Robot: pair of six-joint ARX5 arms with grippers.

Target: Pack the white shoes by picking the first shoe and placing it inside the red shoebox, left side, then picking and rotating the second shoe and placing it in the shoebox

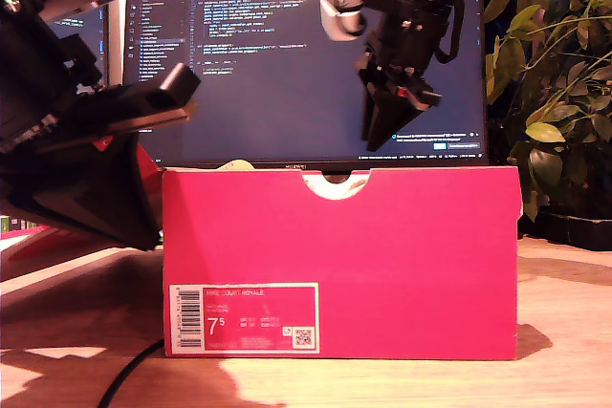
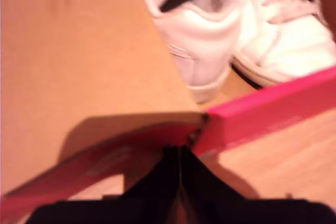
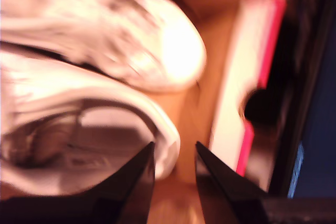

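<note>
Both white shoes [image 3: 105, 77] lie in the red shoebox [image 1: 382, 265] below my second gripper [image 3: 175, 153] (parted, empty), my first gripper [image 2: 177, 153] closed at its wall.

Exterior view: low, near table [image 1: 564, 332] level, facing the labelled front wall of the red shoebox [image 1: 382, 265] head-on and close; a monitor [image 1: 287, 64] stands behind the box.
First wrist view: rides on my first gripper [image 2: 179, 161], looks steeply down from above a box corner [image 2: 207, 116]; sees the cardboard floor inside and the white shoes [image 2: 210, 40]. Image soft.
Second wrist view: rides on my second gripper [image 3: 175, 166], looks down into the box from close above the shoes [image 3: 105, 77]; heavily blurred.
Shared: both wrist views cover the shoes and the box interior. The exterior view shares only the box with them; its wall hides the interior.
</note>
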